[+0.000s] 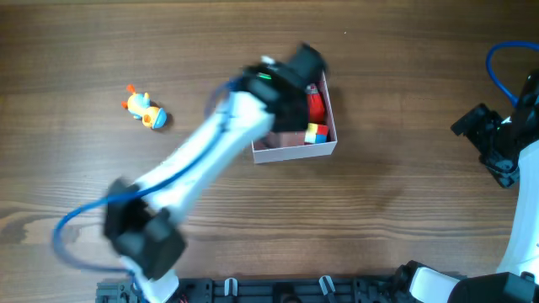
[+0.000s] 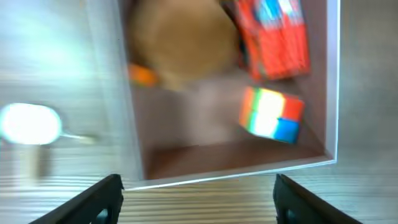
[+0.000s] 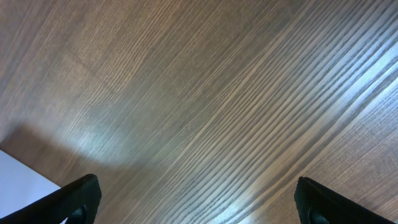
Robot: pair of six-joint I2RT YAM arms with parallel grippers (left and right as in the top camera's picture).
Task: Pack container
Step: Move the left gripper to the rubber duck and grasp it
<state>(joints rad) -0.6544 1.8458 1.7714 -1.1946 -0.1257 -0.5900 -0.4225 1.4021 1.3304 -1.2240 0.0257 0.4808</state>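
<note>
The container [image 1: 295,151] is a square white box with a dusty-pink inside, at the table's middle. In it lie a red toy [image 1: 316,105], a multicoloured cube [image 1: 316,132] and, in the left wrist view, a tan round thing [image 2: 180,40] beside the red toy [image 2: 273,37] and the cube [image 2: 272,114]. My left arm reaches over the container; its gripper [image 2: 196,196] is open and empty above the container's near wall [image 2: 236,173]. My right gripper [image 1: 488,139] is open and empty over bare wood at the far right. An orange toy figure [image 1: 145,108] lies on the table to the left.
The right wrist view shows only wood grain between the open fingers [image 3: 196,196] and a white patch [image 3: 22,183] at the lower left. A blue cable [image 1: 501,71] loops at the right arm. A black rail [image 1: 278,290] runs along the table's front edge.
</note>
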